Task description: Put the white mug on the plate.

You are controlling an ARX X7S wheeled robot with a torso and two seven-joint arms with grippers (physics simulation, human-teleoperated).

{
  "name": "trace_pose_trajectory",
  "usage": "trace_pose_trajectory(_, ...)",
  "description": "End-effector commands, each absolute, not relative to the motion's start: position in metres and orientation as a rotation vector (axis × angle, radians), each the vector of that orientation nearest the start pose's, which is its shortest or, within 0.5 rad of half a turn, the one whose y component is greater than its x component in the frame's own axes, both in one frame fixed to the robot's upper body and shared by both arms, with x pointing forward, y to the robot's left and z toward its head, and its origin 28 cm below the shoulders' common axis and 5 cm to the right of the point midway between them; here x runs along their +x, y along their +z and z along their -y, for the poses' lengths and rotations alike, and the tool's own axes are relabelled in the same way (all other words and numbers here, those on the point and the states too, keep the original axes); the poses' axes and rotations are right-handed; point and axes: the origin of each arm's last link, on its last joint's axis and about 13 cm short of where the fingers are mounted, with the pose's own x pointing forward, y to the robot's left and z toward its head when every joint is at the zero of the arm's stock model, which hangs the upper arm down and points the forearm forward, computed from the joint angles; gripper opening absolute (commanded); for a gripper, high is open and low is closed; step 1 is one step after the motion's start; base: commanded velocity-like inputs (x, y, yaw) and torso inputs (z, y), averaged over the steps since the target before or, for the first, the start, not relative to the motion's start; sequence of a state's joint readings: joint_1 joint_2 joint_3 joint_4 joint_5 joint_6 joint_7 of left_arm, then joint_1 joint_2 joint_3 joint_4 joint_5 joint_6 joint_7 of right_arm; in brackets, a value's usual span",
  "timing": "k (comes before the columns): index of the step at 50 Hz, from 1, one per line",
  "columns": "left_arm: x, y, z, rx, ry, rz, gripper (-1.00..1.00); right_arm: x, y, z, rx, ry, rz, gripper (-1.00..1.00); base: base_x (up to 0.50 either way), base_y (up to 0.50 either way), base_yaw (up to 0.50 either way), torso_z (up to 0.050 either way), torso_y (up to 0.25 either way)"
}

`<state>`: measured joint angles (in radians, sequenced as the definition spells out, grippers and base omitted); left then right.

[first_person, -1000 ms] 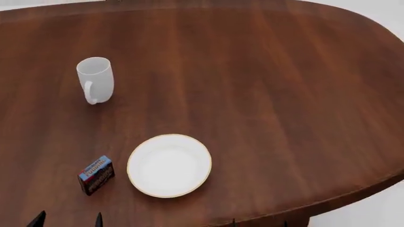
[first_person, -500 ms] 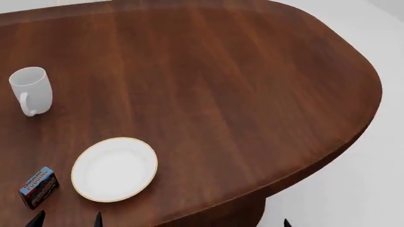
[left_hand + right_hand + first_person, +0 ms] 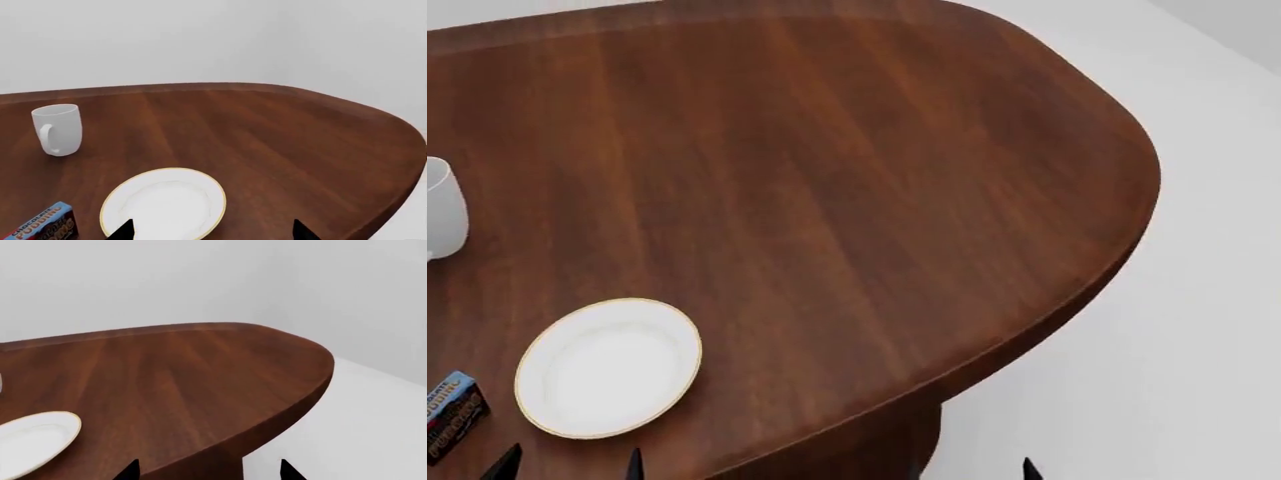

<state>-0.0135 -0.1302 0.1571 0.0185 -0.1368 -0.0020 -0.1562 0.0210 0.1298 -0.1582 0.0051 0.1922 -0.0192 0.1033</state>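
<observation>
Black pincer tips are the nearest things: the left pincer (image 3: 210, 231) shows two dark points spread wide apart over the worktop's near edge with nothing between them, and the right pincer (image 3: 208, 469) is spread the same way, out past the rounded end where the floor shows.

Just beyond the left one lies the plate (image 3: 163, 204), flat, round, white with a thin gold rim, and beside it a small printed pudding box (image 3: 41, 230). Farther back, well apart from the plate, stands the white mug (image 3: 57, 129), upright, smooth and glossy, its loop handle facing the near side.

My worry: in the head view the mug (image 3: 441, 222) is nearly cut off at the edge, so a reach guided from there could clip it or skid it across the polished, wood-grained worktop (image 3: 827, 180).
</observation>
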Motion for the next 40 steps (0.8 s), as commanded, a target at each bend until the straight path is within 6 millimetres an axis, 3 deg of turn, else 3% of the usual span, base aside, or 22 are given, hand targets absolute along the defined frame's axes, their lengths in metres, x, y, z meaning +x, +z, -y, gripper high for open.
trace_pose_trajectory(1, 0.211, 0.02, -0.203, -0.006, -0.005, 0.012, 1.0, 0.213, 0.017, 0.095, 0.066, 0.043, 0.013, 1.0, 0.0, 0.0, 0.0, 0.0, 0.0)
trace_pose_trajectory(12, 0.213, 0.043, -0.209, 0.009, 0.017, 0.04, 1.0, 0.206, 0.044, 0.095, 0.02, 0.015, 0.063, 1.0, 0.0, 0.0, 0.0, 0.0, 0.0)
trace_pose_trajectory(18, 0.213, 0.069, -0.214, -0.015, 0.041, 0.061, 1.0, 0.206, 0.066, 0.097, 0.008, -0.024, 0.079, 1.0, 0.0, 0.0, 0.0, 0.0, 0.0)
trace_pose_trajectory(25, 0.218, 0.101, -0.226, -0.01, 0.045, 0.1, 1.0, 0.206, 0.09, 0.112, -0.064, -0.132, 0.078, 1.0, 0.0, 0.0, 0.0, 0.0, 0.0)
trace_pose_trajectory(40, 0.227, 0.141, -0.244, 0.062, 0.07, 0.109, 1.0, 0.188, 0.135, 0.146, -0.076, -0.339, 0.111, 1.0, 0.0, 0.0, 0.0, 0.0, 0.0)
